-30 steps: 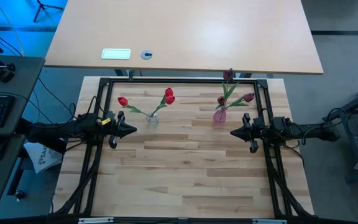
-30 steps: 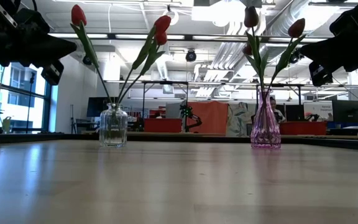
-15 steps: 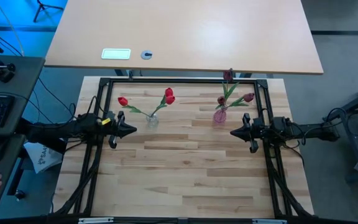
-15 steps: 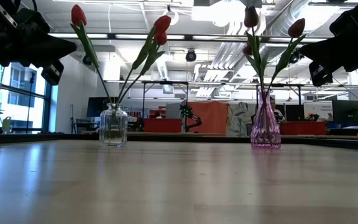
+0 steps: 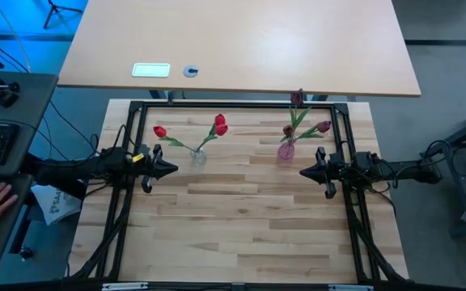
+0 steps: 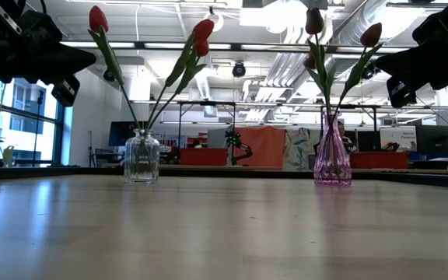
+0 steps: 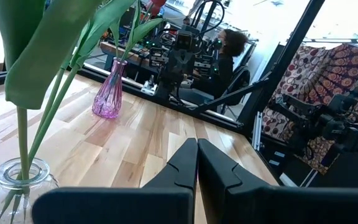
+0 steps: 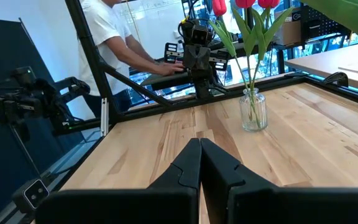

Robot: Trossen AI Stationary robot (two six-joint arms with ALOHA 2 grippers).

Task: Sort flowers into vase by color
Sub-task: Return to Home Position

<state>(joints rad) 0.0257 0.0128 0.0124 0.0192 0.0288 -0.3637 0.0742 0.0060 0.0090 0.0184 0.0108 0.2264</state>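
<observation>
wooden table (image 5: pixel 241 218) carries three red tulips (image 5: pixel 159 131) in the clear vase (image 5: pixel 197 158) and three maroon tulips (image 5: pixel 323 126) in the pink vase (image 5: pixel 285 151), all leaning wide. i judge an arm swinging inward could snag one and topple its vase. left gripper (image 5: pixel 168 168), fingers together, hangs near the clear vase; right gripper (image 5: pixel 306 171), likewise closed, hangs near the pink vase.

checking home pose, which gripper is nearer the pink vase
Right. The right gripper is close beside the pink vase; the left gripper is farther off, by the clear vase.

left tool (image 5: pixel 171 169) closed, right tool (image 5: pixel 303 171) closed, both arms level, tips facing inward
</observation>
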